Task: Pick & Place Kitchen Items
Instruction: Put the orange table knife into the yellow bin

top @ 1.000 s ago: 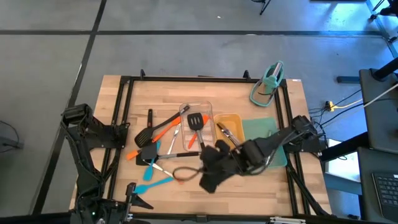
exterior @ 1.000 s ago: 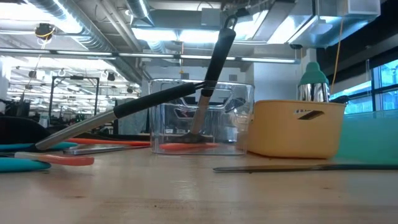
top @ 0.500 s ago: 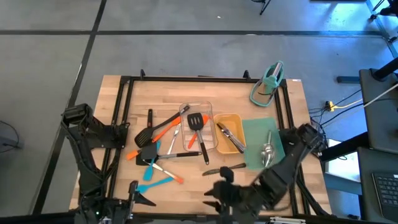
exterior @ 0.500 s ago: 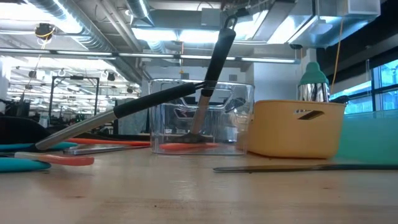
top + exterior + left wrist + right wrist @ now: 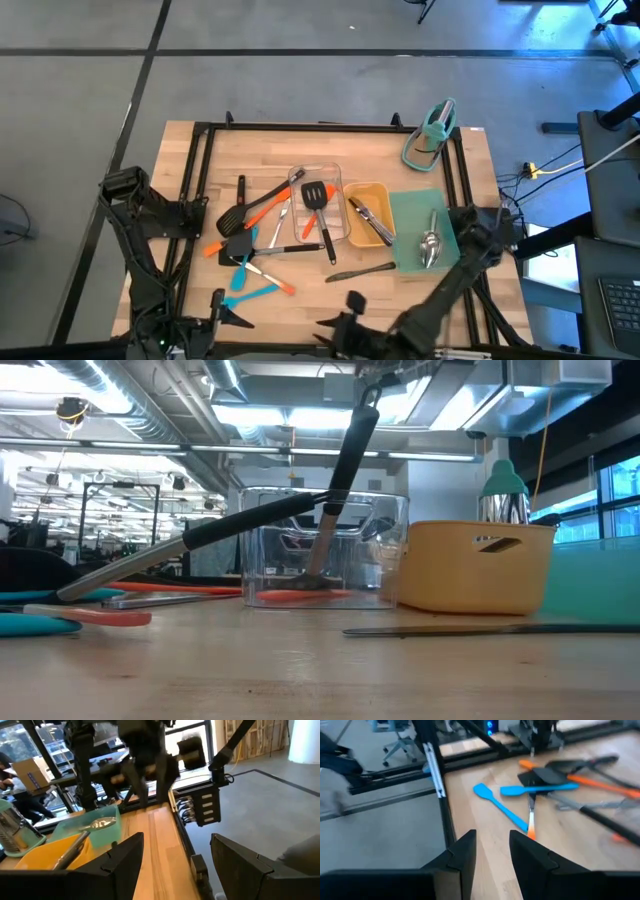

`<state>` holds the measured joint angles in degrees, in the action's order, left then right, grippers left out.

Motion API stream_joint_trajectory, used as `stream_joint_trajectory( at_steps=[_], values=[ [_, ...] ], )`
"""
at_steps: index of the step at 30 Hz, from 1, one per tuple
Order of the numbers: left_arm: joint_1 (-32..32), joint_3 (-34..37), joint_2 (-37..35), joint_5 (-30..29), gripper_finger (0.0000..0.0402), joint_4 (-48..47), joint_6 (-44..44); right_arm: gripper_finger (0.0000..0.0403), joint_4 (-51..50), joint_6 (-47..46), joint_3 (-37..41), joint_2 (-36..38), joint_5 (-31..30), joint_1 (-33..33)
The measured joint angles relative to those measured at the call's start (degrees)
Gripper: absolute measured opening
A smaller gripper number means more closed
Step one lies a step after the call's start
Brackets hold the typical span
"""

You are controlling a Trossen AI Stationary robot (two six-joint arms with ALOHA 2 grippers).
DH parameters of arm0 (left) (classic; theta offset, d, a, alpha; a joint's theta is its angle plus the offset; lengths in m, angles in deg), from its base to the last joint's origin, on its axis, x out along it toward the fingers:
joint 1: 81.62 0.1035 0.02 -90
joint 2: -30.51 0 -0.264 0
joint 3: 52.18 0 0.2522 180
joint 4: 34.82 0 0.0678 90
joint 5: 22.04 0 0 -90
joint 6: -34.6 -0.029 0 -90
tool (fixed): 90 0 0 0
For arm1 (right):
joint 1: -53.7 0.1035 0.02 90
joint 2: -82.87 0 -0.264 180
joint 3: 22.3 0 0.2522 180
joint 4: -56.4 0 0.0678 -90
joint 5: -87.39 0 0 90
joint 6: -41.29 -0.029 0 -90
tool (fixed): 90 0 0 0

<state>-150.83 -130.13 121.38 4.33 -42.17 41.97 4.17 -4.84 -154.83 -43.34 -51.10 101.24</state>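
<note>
Right now, my right tool [image 5: 345, 318]: at the near edge of the pale wooden worktop [image 5: 300, 150], fingers parted a narrow way, nothing between them.
My left tool [image 5: 218, 312]: also at the near edge, on the left side, fingers spread wide, empty.
Clear rectangular plastic tray [image 5: 318, 198]: mid-worktop; a black slotted turner [image 5: 317, 200] leans in it, handle sticking out over the near wall.
Yellow rectangular tray [image 5: 374, 222]: just right of the clear one, holding steel cutlery [image 5: 366, 219].
Shiny steel spoon [image 5: 430, 245]: lying on the green mat [image 5: 413, 215] to the right of the yellow tray.
Dark slim utensil [image 5: 360, 271]: flat on the wood just near of the yellow tray.
Left pile: orange spatula [image 5: 262, 212], blue spatulas [image 5: 500, 806] and further black turners, crossed over one another.
Teal stand-like object [image 5: 431, 134]: far right corner.
</note>
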Motion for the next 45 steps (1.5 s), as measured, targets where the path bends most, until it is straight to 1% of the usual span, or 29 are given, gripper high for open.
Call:
stream_joint_trajectory(
  at_steps=[2,5,6,10,13,19,24,26,30,31,34,39,41,45],
  values=[
    [-0.65,0.0,0.0,0.61,0.0226,-0.83,0.61,0.0122,2.03,-2.49,0.02,-2.01,3.65,-2.19],
    [-1.73,0.0,0.0,0.78,0.0226,-1.9,0.92,0.0126,3.82,-4.51,0.03,-4.13,13.17,-5.76],
    [-2.03,0.0,0.0,0.78,0.0226,-1.96,1.07,0.0127,4.06,-5.58,0.03,-4.82,15.51,-6.81],
    [-2.98,0.0,0.0,0.77,0.0226,-2.05,1.95,0.0132,3.61,-7.25,0.03,-7.19,22.44,-10.67],
    [-3.6,0.0,0.0,0.85,0.0226,-2.36,1.95,0.0138,2.73,-7.95,0.06,-7.92,25.42,-13.38],
    [-4.03,-0.02,0.0,1.68,0.0226,-2.49,3.28,0.0165,2.28,-8.41,0.03,-8.19,27.31,-17.07],
    [-4.29,-0.02,0.0,3.56,0.0226,-3.44,7.54,0.0196,3.28,-7.44,-0.08,-9.59,33.21,-18.5],
    [-4.32,-0.02,0.0,4.19,0.0226,-4.23,9.42,0.0208,2.42,-7.43,0.08,-10.54,33.68,-18.64],
    [-4.48,-0.04,0.0,5.89,0.0226,-5.66,11.99,0.0225,3.83,-6.98,0.06,-11.74,33.24,-18.64],
    [-4.51,-0.04,0.0,6.85,0.0226,-5.88,12.51,0.0228,5.03,-6.99,-0.08,-12.06,32.52,-18.61],
    [-4.51,-0.04,0.0,8.16,0.0226,-6.42,13.07,0.0235,4.29,-6.38,0.06,-12.77,29.17,-18.52],
    [-4.65,-0.04,0.0,8.13,0.0226,-6.47,13.05,0.0238,4.8,-7.3,0.03,-15.21,28.39,-18.55],
    [-4.65,-0.04,0.0,8.15,0.0226,-6.64,13.05,0.0238,2.97,-7.37,0.13,-15.64,26.74,-18.5],
    [-4.62,-0.04,0.0,8.28,0.0226,-6.64,13.05,0.0238,4.63,-7.03,-0.12,-15.96,24.73,-18.68]
  ],
)
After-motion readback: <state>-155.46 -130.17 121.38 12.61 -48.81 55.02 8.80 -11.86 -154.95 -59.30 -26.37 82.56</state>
